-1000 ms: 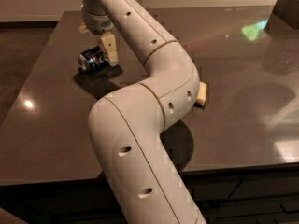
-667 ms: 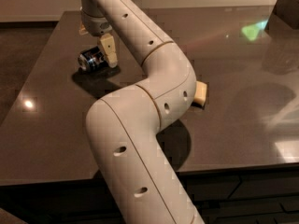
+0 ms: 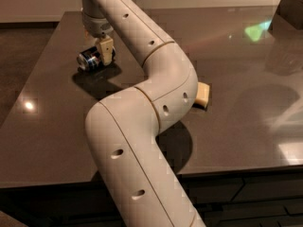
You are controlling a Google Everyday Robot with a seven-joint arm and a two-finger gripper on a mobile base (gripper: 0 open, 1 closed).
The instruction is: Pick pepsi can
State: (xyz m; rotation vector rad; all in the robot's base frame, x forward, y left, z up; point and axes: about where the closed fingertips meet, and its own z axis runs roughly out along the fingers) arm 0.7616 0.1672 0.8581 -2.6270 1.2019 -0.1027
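On a glossy dark-brown table [image 3: 236, 79], the white arm's gripper [image 3: 103, 52] hangs low over a dark-blue metal pepsi can [image 3: 89, 59] lying sideways against it; its grip cannot be told.

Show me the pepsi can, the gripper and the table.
pepsi can [image 3: 89, 59]: camera view, blue side of the lying can.
gripper [image 3: 103, 55]: camera view, tan tip beside the can's right end.
table [image 3: 236, 126]: camera view, bare top.
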